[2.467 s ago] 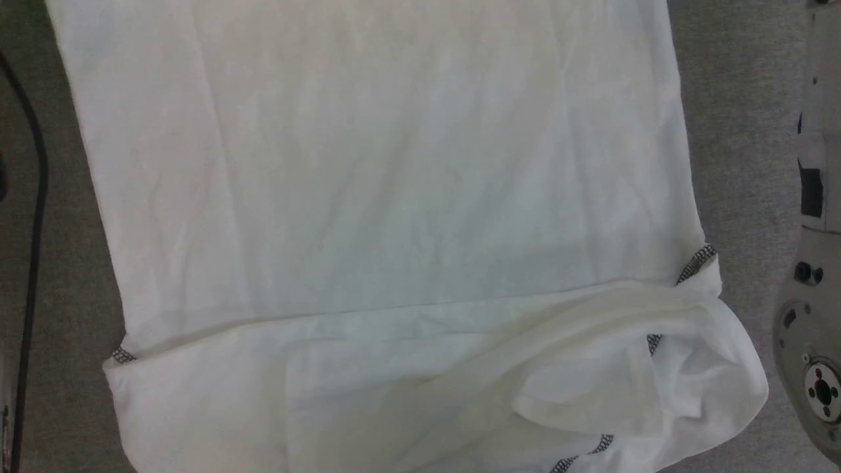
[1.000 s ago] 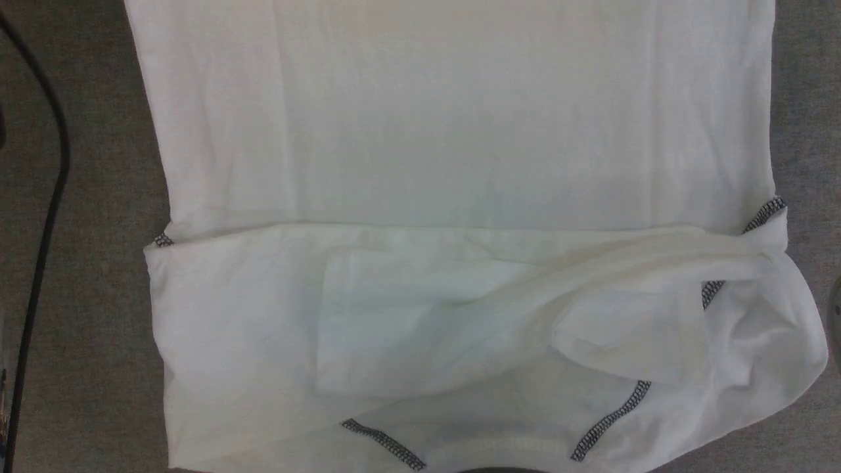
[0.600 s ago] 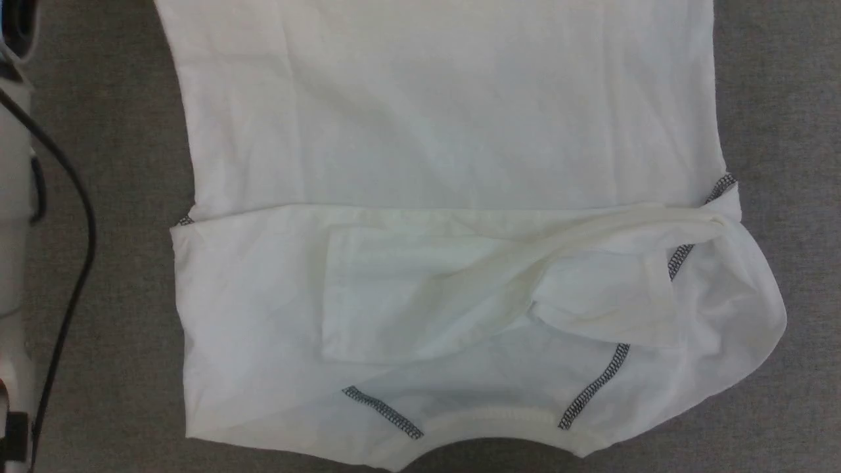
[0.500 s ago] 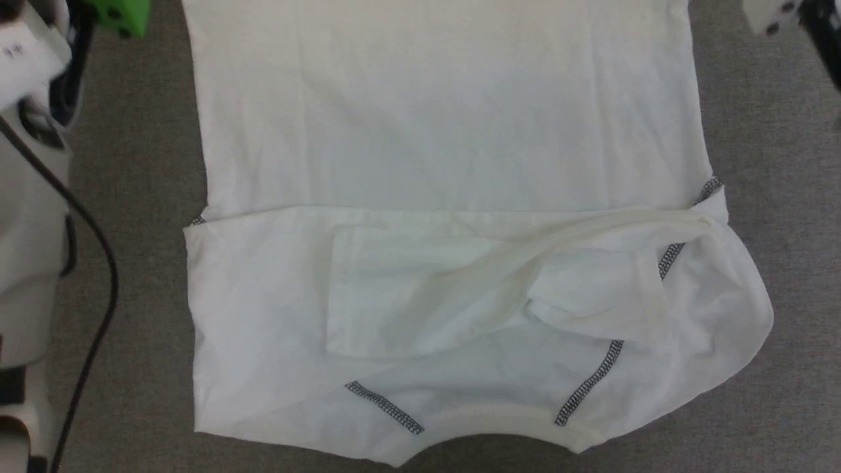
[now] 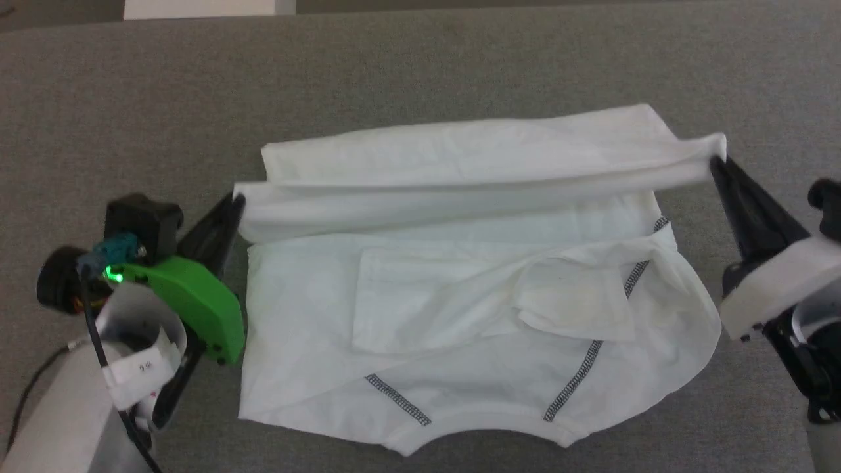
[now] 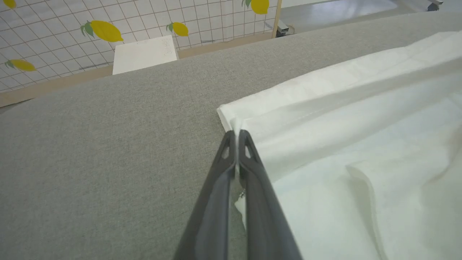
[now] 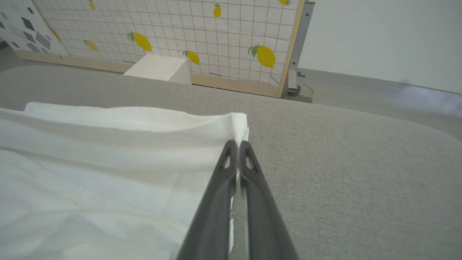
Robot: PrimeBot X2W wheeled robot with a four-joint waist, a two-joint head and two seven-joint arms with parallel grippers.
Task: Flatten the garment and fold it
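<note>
Fingers on your left gripper point(image 5: 237, 200) and right gripper point(image 5: 716, 161) pinch tight on opposite ends of the garment point(image 5: 460, 315), its raised fold stretched between them; grey table point(image 5: 427, 66) spreads beyond and outside both.

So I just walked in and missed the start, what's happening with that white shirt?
The robot is midway through a fold. Its left gripper and right gripper are each shut on one end of the far edge of the garment, holding it stretched between them above the rest, which lies on the grey surface, collar nearest the robot and rumpled toward the right.
</note>
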